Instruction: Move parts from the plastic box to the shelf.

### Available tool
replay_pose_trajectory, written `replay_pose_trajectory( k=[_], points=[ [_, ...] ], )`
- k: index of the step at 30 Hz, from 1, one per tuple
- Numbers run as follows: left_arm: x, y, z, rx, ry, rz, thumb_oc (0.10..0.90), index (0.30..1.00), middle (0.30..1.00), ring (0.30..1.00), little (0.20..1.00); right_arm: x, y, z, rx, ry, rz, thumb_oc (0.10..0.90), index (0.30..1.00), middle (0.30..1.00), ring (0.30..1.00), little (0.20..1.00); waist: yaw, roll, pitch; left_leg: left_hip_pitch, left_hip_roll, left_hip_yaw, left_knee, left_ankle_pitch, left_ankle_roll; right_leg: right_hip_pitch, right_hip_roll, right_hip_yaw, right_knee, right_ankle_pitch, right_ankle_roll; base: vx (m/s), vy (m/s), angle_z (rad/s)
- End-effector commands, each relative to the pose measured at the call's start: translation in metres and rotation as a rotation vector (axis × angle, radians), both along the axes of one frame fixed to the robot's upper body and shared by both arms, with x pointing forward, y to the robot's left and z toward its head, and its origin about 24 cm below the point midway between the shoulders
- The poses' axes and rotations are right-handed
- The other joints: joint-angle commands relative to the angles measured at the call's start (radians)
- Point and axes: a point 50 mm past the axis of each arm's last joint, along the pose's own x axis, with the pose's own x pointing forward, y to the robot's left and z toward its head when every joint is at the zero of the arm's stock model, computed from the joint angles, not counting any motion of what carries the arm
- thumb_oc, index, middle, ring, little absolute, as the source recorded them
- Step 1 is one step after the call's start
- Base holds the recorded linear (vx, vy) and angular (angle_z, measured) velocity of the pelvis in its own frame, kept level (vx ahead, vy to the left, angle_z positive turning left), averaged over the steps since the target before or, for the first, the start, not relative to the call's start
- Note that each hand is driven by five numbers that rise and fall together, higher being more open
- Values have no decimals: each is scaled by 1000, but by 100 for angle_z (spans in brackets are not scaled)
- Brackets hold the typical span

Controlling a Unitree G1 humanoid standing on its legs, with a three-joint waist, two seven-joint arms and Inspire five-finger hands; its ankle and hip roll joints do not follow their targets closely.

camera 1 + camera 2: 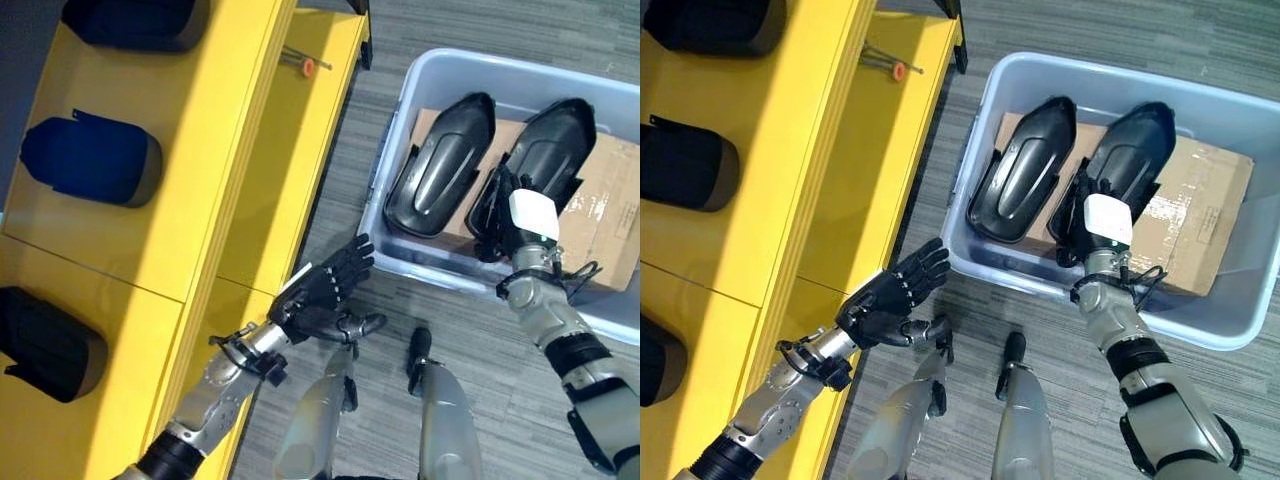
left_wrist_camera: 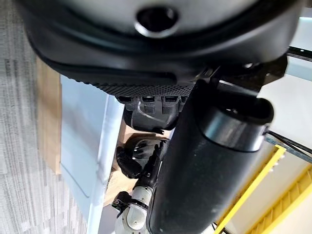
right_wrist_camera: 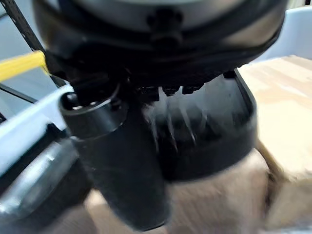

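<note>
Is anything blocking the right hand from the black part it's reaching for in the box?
Nothing visible. The right hand is already down at the near end of the right-hand black part in the plastic box; whether it grips is unclear.

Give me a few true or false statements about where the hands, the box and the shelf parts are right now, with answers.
1. Two black parts lie in the plastic box. True: left part, right part.
2. The left hand holds a part. False: it is open, holding nothing, between shelf and box.
3. The right hand is inside the box at the right part. True.
4. The yellow shelf holds no parts. False: dark parts sit there.
</note>
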Motion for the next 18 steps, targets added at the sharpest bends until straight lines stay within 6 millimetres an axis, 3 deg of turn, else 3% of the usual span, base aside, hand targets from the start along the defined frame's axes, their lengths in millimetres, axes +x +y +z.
replay_pose_trajectory(
  k=[1, 2, 3, 5, 6, 7, 8, 10, 18],
  points=[
    [-2, -30, 34, -129, -162, -138, 900, 1000, 1000, 1000, 1000, 11, -29, 57, -54, -145, -102, 900, 1000, 1000, 1000, 1000, 16, 124, -3, -14, -25, 57, 115, -197, -15, 20, 14, -14, -33, -31, 8, -31, -40, 5],
    [-2, -30, 34, -124, -165, -137, 900, 1000, 1000, 1000, 1000, 11, -29, 57, -51, -137, -105, 863, 948, 948, 948, 948, 17, 124, -3, -16, -26, 56, 115, -196, -15, 18, 14, -14, -32, -31, 8, -27, -54, 5],
    [-2, -30, 34, -108, -178, -137, 900, 1000, 1000, 1000, 1000, 12, -31, 53, -41, -104, -120, 635, 629, 629, 629, 629, 22, 128, -3, -24, -27, 53, 115, -194, -16, 10, 14, -17, -26, -32, 7, -12, -36, 7],
    [-2, -31, 35, -101, -192, -138, 900, 1000, 1000, 1000, 1000, 13, -32, 45, -41, -43, -150, 586, 561, 561, 561, 561, 31, 136, -3, -37, -28, 51, 112, -186, -19, -5, 16, -21, -21, -35, 5, -28, -42, 8],
    [-2, -32, 35, -103, -193, -137, 900, 1000, 1000, 1000, 1000, 13, -34, 42, -47, -15, -165, 512, 456, 456, 456, 456, 36, 142, -3, -45, -28, 50, 110, -182, -20, -14, 15, -22, -18, -35, 4, -47, -41, 5],
    [0, -32, 35, -103, -201, -128, 900, 1000, 1000, 1000, 1000, 12, -38, 34, -49, 60, -211, 400, 300, 300, 300, 300, 44, 152, -3, -57, -30, 49, 105, -176, -20, -25, 14, -27, -14, -37, 3, -37, -26, 5],
    [0, -32, 36, -103, -203, -127, 900, 1000, 1000, 1000, 1000, 11, -39, 32, -46, 76, -223, 400, 300, 300, 300, 300, 46, 155, -3, -59, -30, 48, 104, -174, -20, -28, 14, -28, -13, -37, 3, 29, -39, 7],
    [-1, -35, 32, -110, -191, -124, 900, 1000, 1000, 1000, 1000, -2, -56, 1, 30, 273, -367, 400, 300, 300, 300, 300, 61, 174, -3, -71, -47, 33, 109, -181, -27, -47, -9, -26, 23, -71, 8, 33, -47, 20],
    [-10, -46, 28, -116, -187, -193, 900, 1000, 1000, 1000, 1000, -31, -73, -38, -48, 479, -514, 400, 300, 300, 300, 300, 87, 218, -3, -121, -67, -2, 127, -168, -21, -103, -26, -27, 70, -82, -2, -15, -9, 11]
  ],
)
